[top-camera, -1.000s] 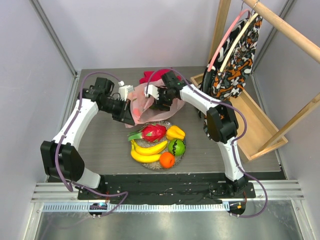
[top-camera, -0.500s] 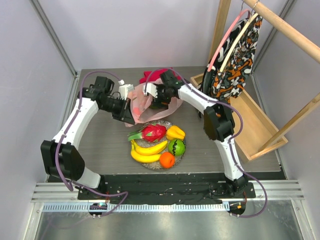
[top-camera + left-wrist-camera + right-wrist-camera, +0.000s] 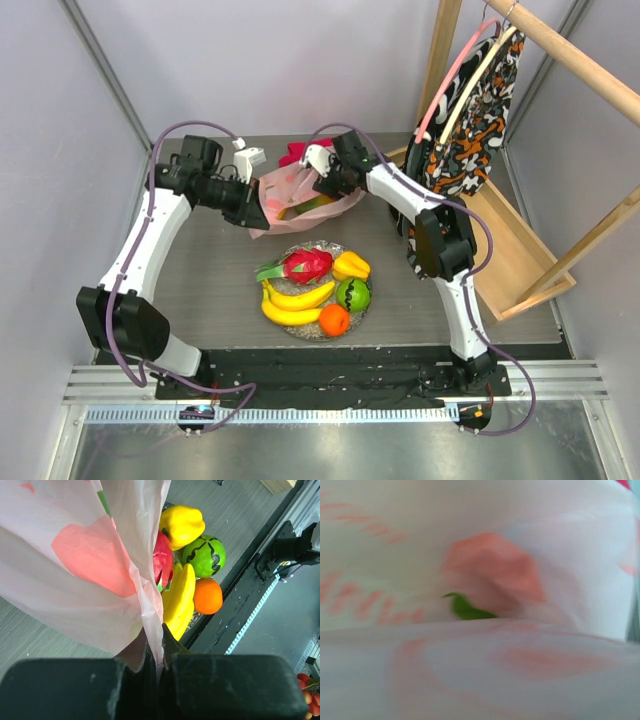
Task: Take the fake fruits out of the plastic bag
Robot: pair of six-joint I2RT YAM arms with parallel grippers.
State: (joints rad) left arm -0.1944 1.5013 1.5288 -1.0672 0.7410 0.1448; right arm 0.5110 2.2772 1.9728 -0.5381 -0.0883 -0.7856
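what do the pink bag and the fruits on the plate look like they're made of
Bag: probably thin plastic film; translucent pale pink, crinkled, with a red shape showing through. Fruits: likely hard moulded plastic; glossy, with bright highlights and flat, even colours.

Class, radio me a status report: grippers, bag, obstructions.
Left gripper shut on translucent pink plastic bag. Right gripper at bag, opening unclear. Yellow-green fruit inside bag.
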